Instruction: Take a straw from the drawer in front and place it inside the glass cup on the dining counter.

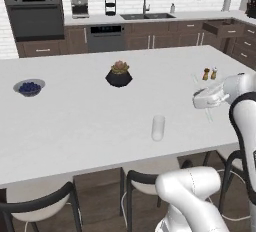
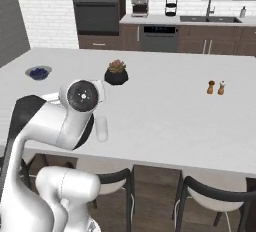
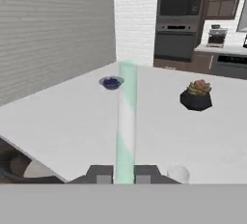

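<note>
Straw (image 3: pixel 126 121), pale green and white, stands clamped in the pincer (image 3: pixel 123 175) above the dining counter (image 3: pixel 72 121); no writing legible.

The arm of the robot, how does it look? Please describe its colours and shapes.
The arm has smooth, rounded glossy white segments. One joint carries a round dark grey cap, and a black section shows beside it. The gripper has two small, blocky dark grey fingertips. No cables or markings are visible.
</note>
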Robot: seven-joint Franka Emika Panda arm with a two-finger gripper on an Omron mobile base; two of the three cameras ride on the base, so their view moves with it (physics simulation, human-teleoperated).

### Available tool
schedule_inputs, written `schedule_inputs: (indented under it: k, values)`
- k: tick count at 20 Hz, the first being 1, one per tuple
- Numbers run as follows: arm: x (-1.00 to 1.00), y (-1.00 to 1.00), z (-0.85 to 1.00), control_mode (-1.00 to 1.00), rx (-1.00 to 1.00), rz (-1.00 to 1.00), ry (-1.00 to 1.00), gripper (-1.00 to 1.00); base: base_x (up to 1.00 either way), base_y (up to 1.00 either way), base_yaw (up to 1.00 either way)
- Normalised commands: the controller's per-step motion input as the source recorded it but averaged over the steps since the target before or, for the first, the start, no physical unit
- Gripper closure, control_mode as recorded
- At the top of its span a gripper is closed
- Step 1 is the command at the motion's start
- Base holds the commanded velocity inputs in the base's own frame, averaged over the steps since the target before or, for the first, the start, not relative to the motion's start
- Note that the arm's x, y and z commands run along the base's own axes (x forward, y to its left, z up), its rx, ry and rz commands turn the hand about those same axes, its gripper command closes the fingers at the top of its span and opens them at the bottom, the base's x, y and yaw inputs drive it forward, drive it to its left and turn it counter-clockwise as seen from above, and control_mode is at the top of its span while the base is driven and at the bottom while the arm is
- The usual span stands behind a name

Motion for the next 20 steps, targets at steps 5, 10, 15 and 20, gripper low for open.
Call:
schedule_inputs:
  k: [5,10,15,20]
  values:
    - [0.42,0.00,0.01,-1.00,0.15,0.40,-0.18,1.00,0.00,0.00,0.00]
    - [0.49,0.17,0.00,-1.00,0.13,0.34,-0.03,1.00,0.00,0.00,0.00]
    - [0.38,0.12,-0.05,-1.00,0.10,0.29,0.00,1.00,0.00,0.00,0.00]
    - [0.49,0.00,-0.34,-1.00,0.02,0.19,0.00,1.00,0.00,0.00,0.00]
